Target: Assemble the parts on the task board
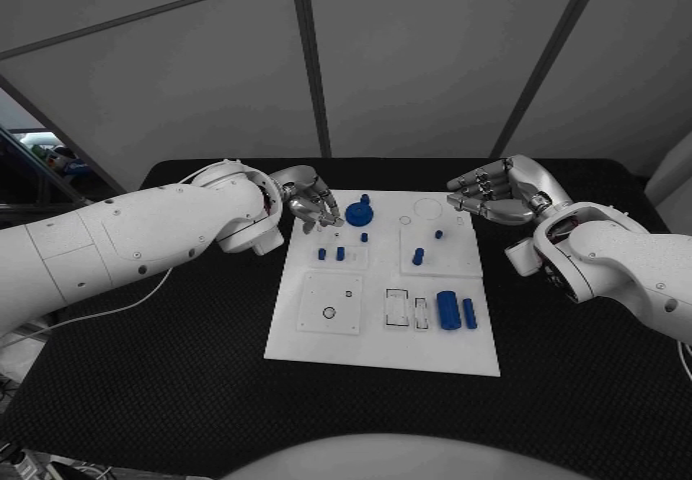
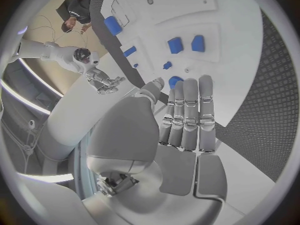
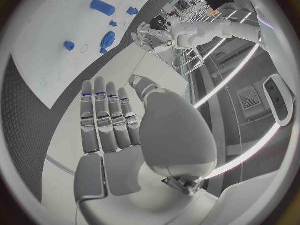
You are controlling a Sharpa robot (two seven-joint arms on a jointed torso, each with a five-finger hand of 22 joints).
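The left hand (image 1: 307, 203) hovers at the far left corner of the task board (image 1: 378, 345) in the head view, fingers curled in loosely and holding nothing; the right hand (image 1: 490, 194) sits at the far right corner, likewise curled and empty. The board lies mid-desk (image 1: 173, 400) with blue parts on it: a round part (image 1: 359, 212) near the left hand, small pegs (image 1: 340, 254) and a pair of cylinders (image 1: 449, 309) (no readable writing anywhere). In the left wrist view, the left hand (image 2: 187, 120) has loosely curled fingers side by side above the board (image 2: 244, 60), two blue blocks (image 2: 175, 45) beyond. In the right wrist view, the right hand (image 3: 109, 120) hovers part open with bent fingers, a blue cylinder (image 3: 102, 7) farther off.
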